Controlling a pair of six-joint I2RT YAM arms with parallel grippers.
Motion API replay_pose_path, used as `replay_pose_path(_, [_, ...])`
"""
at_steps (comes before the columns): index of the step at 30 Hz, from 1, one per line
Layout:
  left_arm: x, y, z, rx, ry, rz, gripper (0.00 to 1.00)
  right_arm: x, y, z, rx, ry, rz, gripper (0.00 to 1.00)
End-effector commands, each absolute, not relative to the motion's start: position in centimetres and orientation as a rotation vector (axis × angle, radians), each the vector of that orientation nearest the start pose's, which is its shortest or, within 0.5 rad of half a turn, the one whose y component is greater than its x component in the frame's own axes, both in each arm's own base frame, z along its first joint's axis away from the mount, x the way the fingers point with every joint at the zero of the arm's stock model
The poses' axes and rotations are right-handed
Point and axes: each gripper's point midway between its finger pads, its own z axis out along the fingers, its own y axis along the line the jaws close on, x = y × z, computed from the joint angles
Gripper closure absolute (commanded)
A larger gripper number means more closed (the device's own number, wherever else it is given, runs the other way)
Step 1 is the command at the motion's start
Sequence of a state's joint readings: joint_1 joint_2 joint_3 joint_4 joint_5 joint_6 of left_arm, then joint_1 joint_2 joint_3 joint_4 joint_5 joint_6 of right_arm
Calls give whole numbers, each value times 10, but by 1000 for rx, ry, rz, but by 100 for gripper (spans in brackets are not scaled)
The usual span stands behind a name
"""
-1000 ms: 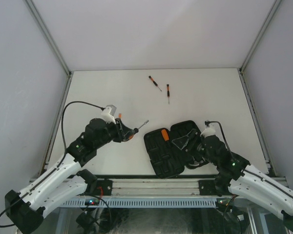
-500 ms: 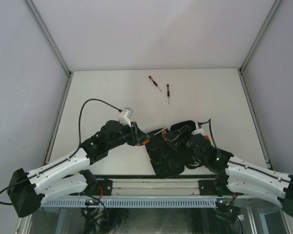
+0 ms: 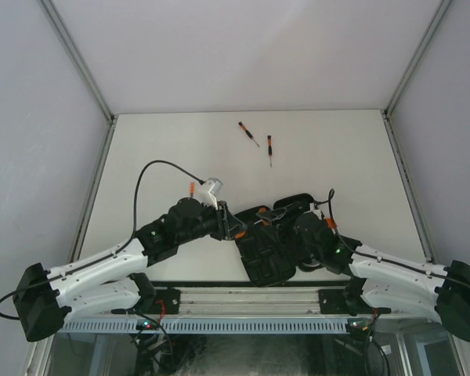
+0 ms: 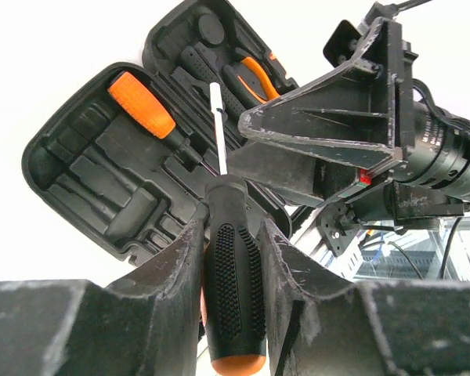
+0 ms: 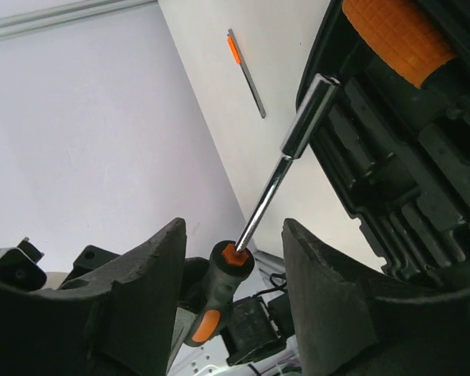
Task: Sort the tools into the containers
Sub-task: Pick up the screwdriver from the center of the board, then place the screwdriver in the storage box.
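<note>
My left gripper (image 4: 233,219) is shut on a screwdriver (image 4: 233,290) with a knobbed black handle and orange butt. Its steel shaft (image 4: 218,125) points over the open black tool case (image 4: 70,180). In the case lie an orange-handled tool (image 4: 141,104) and orange-handled pliers (image 4: 254,74). From above, the left gripper (image 3: 231,225) is at the case's (image 3: 262,262) left edge. My right gripper (image 3: 276,222) hovers over the case, facing it. In the right wrist view its jaws (image 5: 233,227) stand open, with that screwdriver's shaft (image 5: 286,172) seen between them, untouched.
Two thin screwdrivers (image 3: 248,133) (image 3: 269,149) lie on the white table toward the back. Another orange-handled tool (image 5: 247,70) shows in the right wrist view beyond the case rim (image 5: 329,157). Walls enclose the table at left, right and back.
My left arm has carried the screwdriver rightward from the table's left side to the case's edge. My right gripper has swung left over the case toward it.
</note>
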State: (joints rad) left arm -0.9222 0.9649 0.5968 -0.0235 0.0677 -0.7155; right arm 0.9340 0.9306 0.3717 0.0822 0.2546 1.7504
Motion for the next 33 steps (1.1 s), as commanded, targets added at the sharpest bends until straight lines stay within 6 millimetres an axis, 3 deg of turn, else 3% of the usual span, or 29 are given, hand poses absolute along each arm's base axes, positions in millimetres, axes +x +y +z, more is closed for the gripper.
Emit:
replay_pose_path(1, [177,-300,221,267,1980,-1179,93,204,277,150,1116,2053,1466,52])
replay_pose_path(10, [172,-300,222,312,1969,-1189,93,202,284,149,1088,2069,1507,91])
replay_pose_path(13, [170,-301,222,328,1964,-1195,92,201,282,150,1080,2065,1504,100])
replay_pose_path(15, [168,-301,223,340,1961,-1206,87,201,280,154,1069,2051,1504,100])
replay_pose_path(22, [162,-295,225,377,1941,-1200,52,203,257,158,939,2022,1371,100])
replay_pose_path(28, [159,-294,222,413,1954,-1184,45,198,242,159,721,2052,1268,100])
replay_pose_path(33, [164,-285,215,389,1989,-1117,45,194,233,163,421,2084,1137,100])
